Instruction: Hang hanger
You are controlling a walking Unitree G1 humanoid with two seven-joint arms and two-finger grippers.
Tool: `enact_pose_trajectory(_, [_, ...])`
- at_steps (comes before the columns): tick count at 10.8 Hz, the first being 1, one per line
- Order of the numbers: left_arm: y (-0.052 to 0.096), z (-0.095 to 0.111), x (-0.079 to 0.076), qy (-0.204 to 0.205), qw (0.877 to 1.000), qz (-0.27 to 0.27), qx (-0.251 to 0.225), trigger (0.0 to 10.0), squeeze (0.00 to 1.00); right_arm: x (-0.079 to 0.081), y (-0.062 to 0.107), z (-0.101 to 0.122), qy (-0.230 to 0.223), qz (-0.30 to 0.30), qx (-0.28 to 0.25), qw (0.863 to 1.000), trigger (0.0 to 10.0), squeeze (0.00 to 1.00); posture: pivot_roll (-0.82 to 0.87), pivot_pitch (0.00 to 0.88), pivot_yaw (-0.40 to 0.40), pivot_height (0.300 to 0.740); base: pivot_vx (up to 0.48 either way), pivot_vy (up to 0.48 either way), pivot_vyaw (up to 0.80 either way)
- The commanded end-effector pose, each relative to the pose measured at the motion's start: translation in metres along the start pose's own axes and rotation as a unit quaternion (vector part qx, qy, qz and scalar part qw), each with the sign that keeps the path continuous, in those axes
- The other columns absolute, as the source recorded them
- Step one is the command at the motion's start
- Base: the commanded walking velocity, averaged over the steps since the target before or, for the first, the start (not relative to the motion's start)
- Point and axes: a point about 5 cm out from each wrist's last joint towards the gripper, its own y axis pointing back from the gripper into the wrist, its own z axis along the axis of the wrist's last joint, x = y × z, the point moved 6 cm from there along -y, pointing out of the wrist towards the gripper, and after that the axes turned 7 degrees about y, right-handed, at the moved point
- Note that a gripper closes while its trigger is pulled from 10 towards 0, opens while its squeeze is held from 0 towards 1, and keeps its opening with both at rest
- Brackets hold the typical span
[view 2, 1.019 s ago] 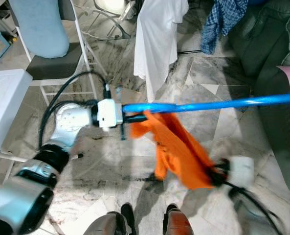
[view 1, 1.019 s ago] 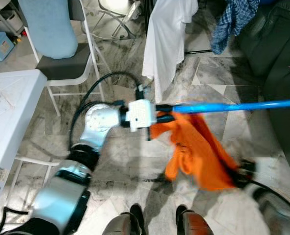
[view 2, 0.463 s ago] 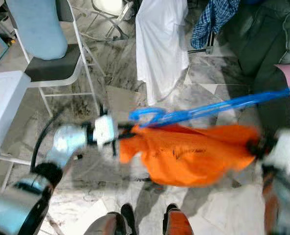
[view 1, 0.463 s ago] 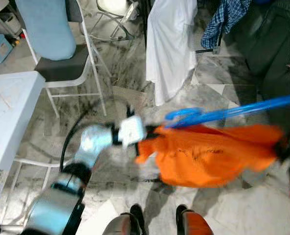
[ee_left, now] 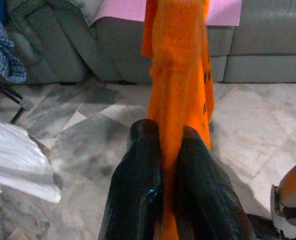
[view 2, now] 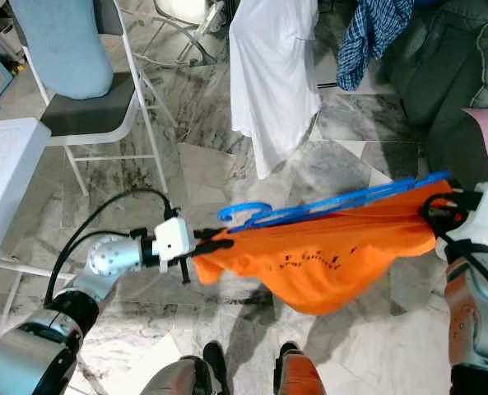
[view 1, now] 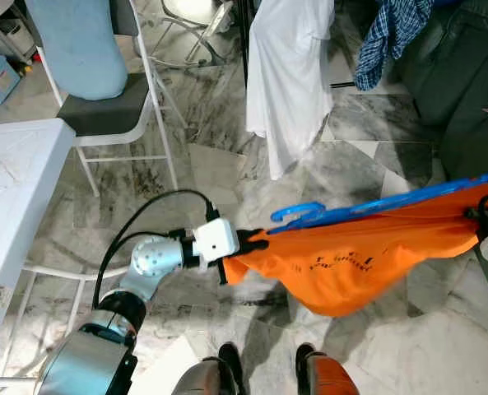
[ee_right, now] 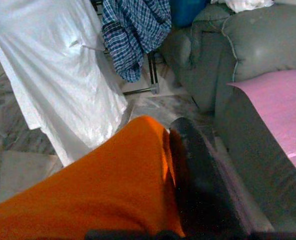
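Note:
An orange shirt (view 1: 350, 263) is stretched out flat above the marble floor between my two grippers. My left gripper (view 1: 256, 243) is shut on the shirt's left end, and the left wrist view has the orange cloth (ee_left: 180, 95) pinched between its black fingers (ee_left: 138, 185). My right gripper (view 2: 433, 210) is shut on the shirt's right end, with one black finger (ee_right: 197, 175) against the cloth (ee_right: 103, 190). A blue hanger (view 1: 375, 206) lies along the shirt's top edge, its hook (view 1: 297, 212) toward my left gripper.
A white shirt (view 1: 289, 74) and a blue plaid shirt (view 1: 392, 33) hang on a rack ahead. A folding chair (view 1: 104, 99) and a white table (view 1: 13, 189) stand to the left. A dark sofa (view 1: 466, 82) with a pink cloth (ee_right: 272, 105) lies to the right.
The right gripper has lifted its end of the orange shirt up and to the right, spreading the cloth wide. The left gripper has dropped a little lower, and the hanger has tilted.

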Motion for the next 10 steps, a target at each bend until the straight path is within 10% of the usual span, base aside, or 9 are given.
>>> enact_pose_trajectory(1, [0.013, -0.016, -0.002, 0.023, 0.999, 0.017, 0.023, 0.0, 0.0, -0.015, 0.002, 0.012, 0.007, -0.027, -0.017, 0.999, 0.0, 0.0, -0.27, 0.266, 0.141, 0.74, 0.0, 0.0, 0.0])
enact_pose_trajectory(10, [0.018, -0.046, -0.025, 0.068, 0.995, 0.012, 0.073, 0.0, 0.0, -0.011, -0.014, 0.055, 0.004, -0.016, -0.077, 0.997, 0.0, 0.0, -0.27, 0.259, 0.141, 0.74, 0.0, 0.0, 0.0])
